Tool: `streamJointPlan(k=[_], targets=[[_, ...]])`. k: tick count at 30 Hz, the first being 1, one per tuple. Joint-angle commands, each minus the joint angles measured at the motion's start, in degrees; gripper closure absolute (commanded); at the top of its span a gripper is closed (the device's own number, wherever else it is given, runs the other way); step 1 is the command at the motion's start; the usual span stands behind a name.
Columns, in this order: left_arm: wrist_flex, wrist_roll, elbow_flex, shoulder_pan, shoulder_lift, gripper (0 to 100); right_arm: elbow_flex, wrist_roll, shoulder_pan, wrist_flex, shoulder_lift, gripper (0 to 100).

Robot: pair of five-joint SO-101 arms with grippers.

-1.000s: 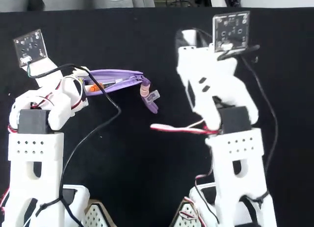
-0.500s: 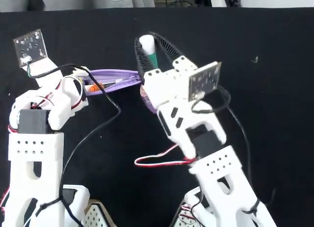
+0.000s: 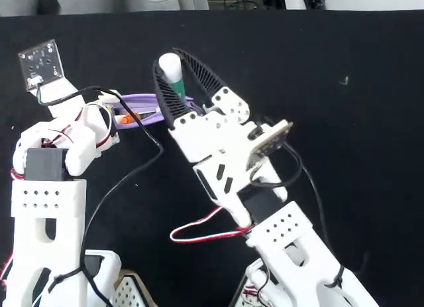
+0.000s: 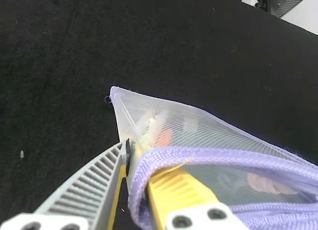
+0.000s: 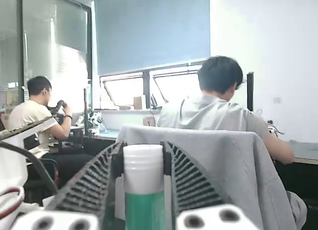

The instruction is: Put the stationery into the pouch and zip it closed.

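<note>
A purple mesh pouch (image 3: 149, 107) lies at the back left of the black table, its zip edge open, with an orange item (image 3: 129, 119) inside. My left gripper (image 3: 111, 115) is shut on the pouch's left end. In the left wrist view its grey and yellow fingers (image 4: 164, 188) clamp the purple zip edge of the pouch (image 4: 198, 135). My right gripper (image 3: 169, 60) is shut on a glue stick (image 3: 176, 85) with a white cap and green body, held upright just above the pouch's right end. The right wrist view shows the glue stick (image 5: 143, 183) between the black fingers (image 5: 189, 178).
The right arm's white body (image 3: 225, 154) leans across the table's middle and covers the pouch's right end. A black cable (image 3: 132, 174) and a red-white cable (image 3: 199, 231) hang near the arm bases. Bare black table (image 3: 351, 88) stretches to the right.
The right arm has swung from the right side to the left with the glue stick, now over the pouch's right end. The left arm and pouch have not moved.
</note>
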Motion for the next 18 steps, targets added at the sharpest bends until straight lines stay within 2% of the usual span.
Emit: streamJointPlan(k=[1,5,12,18], targets=[[-1.05,0.70,0.40,0.22,0.09,97,-0.04,-0.09,-1.85,-6.86,4.53,98.7],[-1.05,0.70,0.31,0.22,0.09,97,-0.04,0.00,-1.93,-14.68,11.65,98.7],[-1.05,0.70,0.13,0.22,0.09,97,2.68,7.03,-5.19,-22.59,15.60,98.7],[-1.05,0.70,0.31,0.13,0.09,97,3.47,7.74,-5.89,-23.47,16.57,98.7]])
